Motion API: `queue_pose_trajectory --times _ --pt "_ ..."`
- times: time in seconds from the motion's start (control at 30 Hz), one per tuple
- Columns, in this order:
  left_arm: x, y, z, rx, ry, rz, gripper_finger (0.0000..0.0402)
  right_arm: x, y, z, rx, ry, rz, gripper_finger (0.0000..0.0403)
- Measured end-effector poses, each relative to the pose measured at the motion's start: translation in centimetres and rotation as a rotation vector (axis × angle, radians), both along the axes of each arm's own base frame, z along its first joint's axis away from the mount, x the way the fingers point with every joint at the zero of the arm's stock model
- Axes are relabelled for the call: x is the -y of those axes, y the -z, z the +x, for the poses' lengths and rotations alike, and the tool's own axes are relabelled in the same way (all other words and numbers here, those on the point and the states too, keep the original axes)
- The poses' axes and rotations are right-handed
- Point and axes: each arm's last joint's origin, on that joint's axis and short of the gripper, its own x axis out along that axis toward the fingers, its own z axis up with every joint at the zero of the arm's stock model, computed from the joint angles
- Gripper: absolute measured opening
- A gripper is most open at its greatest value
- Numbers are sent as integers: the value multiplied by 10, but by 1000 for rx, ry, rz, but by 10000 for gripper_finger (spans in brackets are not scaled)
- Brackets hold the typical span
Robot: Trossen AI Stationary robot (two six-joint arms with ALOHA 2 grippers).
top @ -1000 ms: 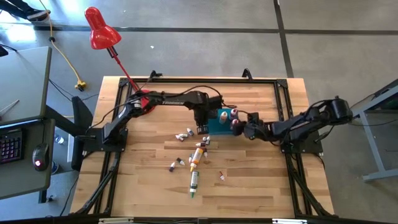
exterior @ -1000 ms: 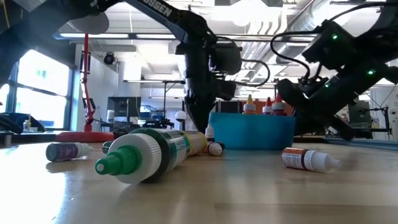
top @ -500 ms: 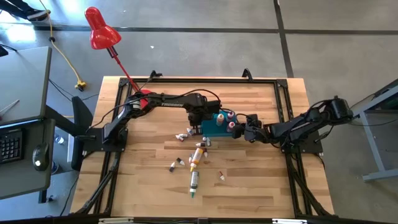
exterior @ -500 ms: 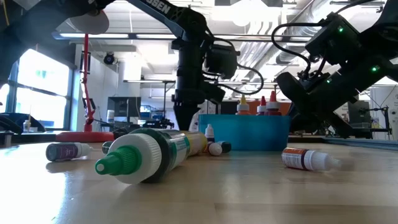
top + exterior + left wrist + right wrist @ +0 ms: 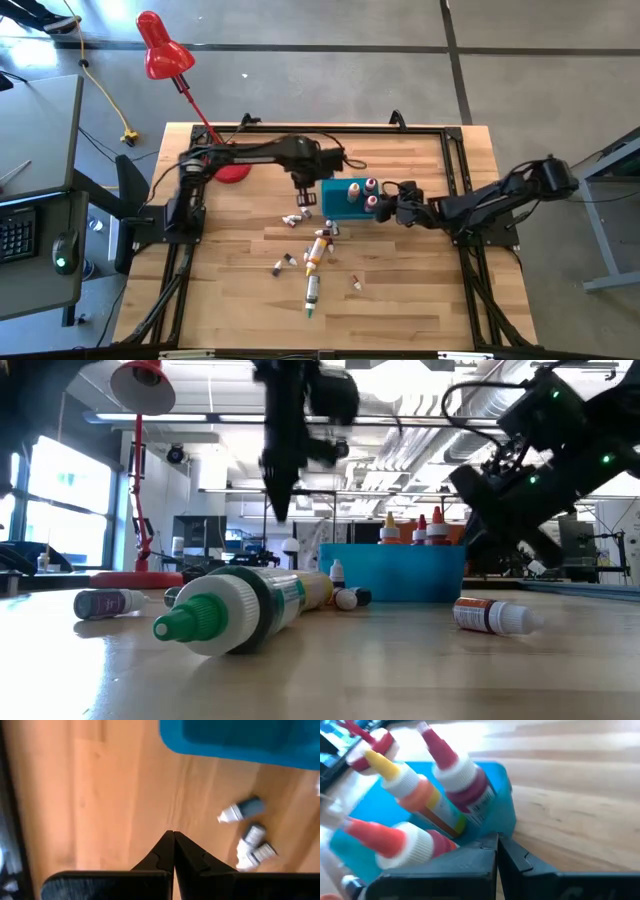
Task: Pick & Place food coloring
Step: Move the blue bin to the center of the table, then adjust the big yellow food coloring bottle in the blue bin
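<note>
A blue bin point(image 5: 338, 206) stands mid-table with three food coloring bottles point(image 5: 456, 774) upright in it. More food coloring lies loose on the wood near it: a green-tipped tube point(image 5: 312, 293), a yellow-orange bottle point(image 5: 318, 247) and several tiny ones point(image 5: 241, 809). My left gripper point(image 5: 304, 197) hangs shut and empty above the table, left of the bin, pointing down point(image 5: 280, 512). My right gripper point(image 5: 386, 205) is shut at the bin's right wall point(image 5: 506, 805), slanting down. My right gripper's shut fingertips point(image 5: 496, 840) stand against the outside of the bin's right wall, close to a corner, coming from the table's right. Whether they touch the wall, I cannot tell. My left gripper touches nothing.
A red desk lamp point(image 5: 160, 50) leans over the far left corner, its base point(image 5: 236, 168) on the table. Black frame rails point(image 5: 455, 170) run along the table's edges. Bare wood lies toward the near edge point(image 5: 400, 310).
My left gripper has risen and drawn away from the bin toward the table's left, staying shut and empty. The bin with its bottles has slid a little toward the table's left.
</note>
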Motion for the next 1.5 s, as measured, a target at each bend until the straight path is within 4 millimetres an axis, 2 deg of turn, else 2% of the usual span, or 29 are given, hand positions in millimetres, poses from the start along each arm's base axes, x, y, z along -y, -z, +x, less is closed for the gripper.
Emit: queue_pose_trajectory --times 0.17,0.27,0.3,0.37,0.43,0.5,0.6,0.67,0.77,0.83,1.07,1.2,1.33,1.5 --pt "5 -57 -31 156 -17 62 0 -1 -24 -13 41 -50 -30 0" --pt "9 -75 -52 285 -42 98 0 -6 -42 -24 89 -101 -67 0" --pt "11 -74 -61 317 -47 103 0 -7 -47 -28 100 -114 -83 0" --pt "15 -66 -76 429 -46 110 0 -10 -58 -37 139 -143 -115 0" --pt "19 -45 -90 547 -41 107 0 -12 -66 -46 162 -184 -143 0" --pt "22 -24 -99 747 -17 87 0 -14 -74 -54 192 -213 -178 0" --pt "26 3 -103 1072 66 47 0 -14 -82 -62 212 -209 -251 0" --pt "28 15 -104 1223 141 13 0 -14 -84 -64 210 -196 -282 0" --pt "28 27 -95 1289 183 -9 0 -14 -84 -64 195 -177 -308 0" --pt "25 37 -86 1221 138 -14 0 -13 -83 -63 184 -164 -312 0" --pt "5 49 -33 984 60 29 0 -6 -86 -63 207 -107 -312 0" --pt "-8 61 -10 884 57 -32 0 -3 -87 -62 199 -98 -330 0" --pt "-12 74 10 825 73 -42 0 -1 -88 -61 203 -103 -337 0" --pt "-14 80 28 829 113 -94 0 1 -89 -61 198 -107 -343 0"
